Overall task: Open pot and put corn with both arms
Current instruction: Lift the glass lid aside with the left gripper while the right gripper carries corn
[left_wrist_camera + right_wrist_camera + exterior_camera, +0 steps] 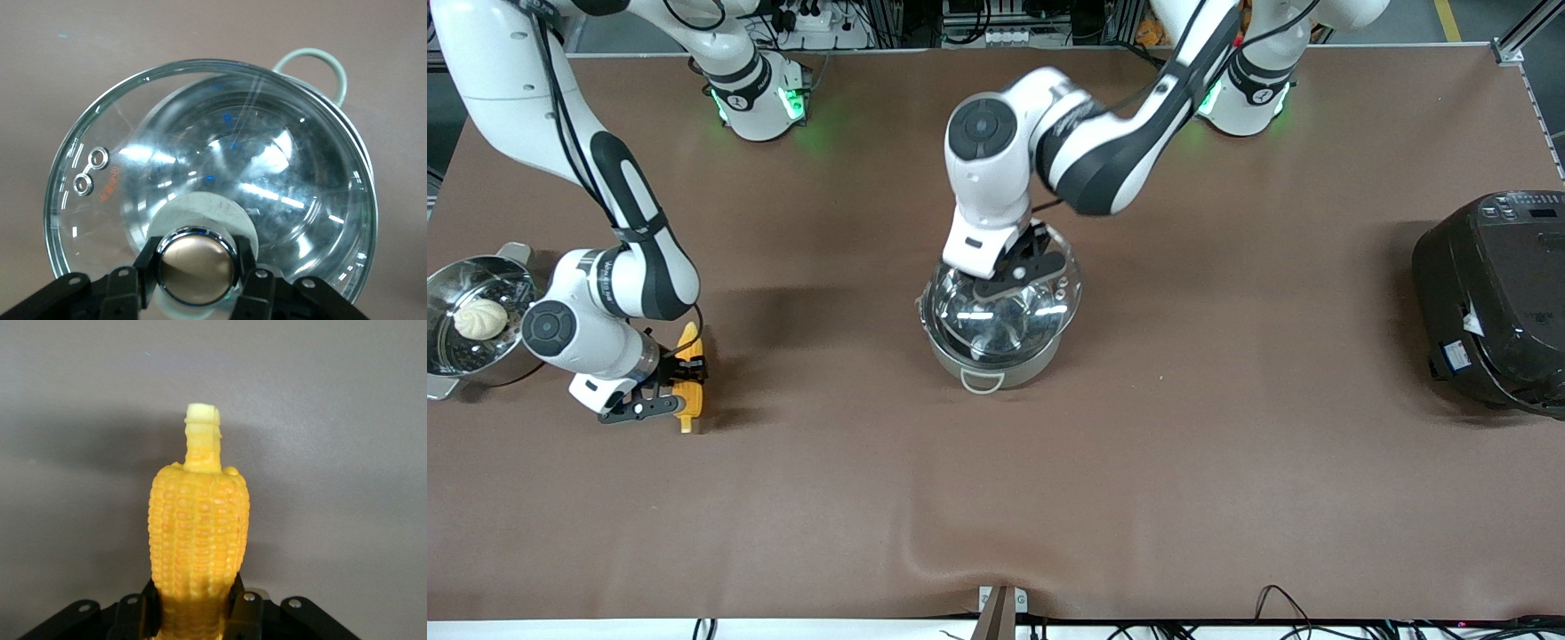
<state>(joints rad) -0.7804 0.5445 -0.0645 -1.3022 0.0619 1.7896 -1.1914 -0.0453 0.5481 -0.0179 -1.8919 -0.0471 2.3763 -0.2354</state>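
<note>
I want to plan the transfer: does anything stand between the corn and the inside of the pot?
Yes: the glass lid sits over the pot, with the left gripper shut on its knob. The corn, in the right gripper, lies toward the right arm's end; no visible object stands between them.

Steel steamer pot (pixel 449 298) holding a white bun (pixel 481 317), black rice cooker (pixel 1498 298), brown table (pixel 1227 462)
</note>
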